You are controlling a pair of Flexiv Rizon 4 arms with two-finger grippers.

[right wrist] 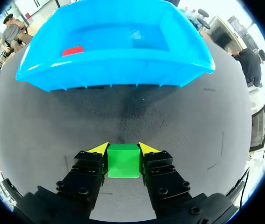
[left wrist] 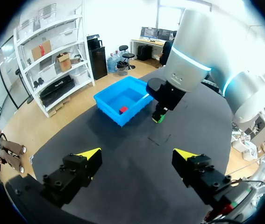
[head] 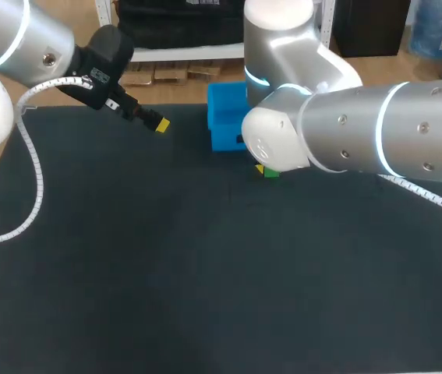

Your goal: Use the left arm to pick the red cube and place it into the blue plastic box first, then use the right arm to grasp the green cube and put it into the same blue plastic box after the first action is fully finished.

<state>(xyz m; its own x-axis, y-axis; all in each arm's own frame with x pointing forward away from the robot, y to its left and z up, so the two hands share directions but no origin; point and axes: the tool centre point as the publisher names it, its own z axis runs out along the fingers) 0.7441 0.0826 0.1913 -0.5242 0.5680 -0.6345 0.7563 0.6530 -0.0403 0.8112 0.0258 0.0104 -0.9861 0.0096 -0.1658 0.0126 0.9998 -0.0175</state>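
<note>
Clamping the green cube [right wrist: 123, 162], my right gripper [right wrist: 123, 148] sat short of the blue plastic box [right wrist: 116, 72] at twelve o'clock, red cube [right wrist: 72, 51] already inside; carried low, it could clip the rim. My left gripper [left wrist: 137, 156] gaped.

There's the box [head: 224, 117] at the far middle of the tabletop [head: 166, 273], and one cube [right wrist: 72, 51] lies inside it, close to a side wall. Right in front of the box's near wall sits the right gripper [right wrist: 123, 149], the other cube [right wrist: 123, 160] pinched between its two fingers and the box dead ahead of it. Out to the left of the box, well apart from it, hangs the left gripper [left wrist: 137, 154], fingers spread, with box and right gripper both ahead of it.
</note>
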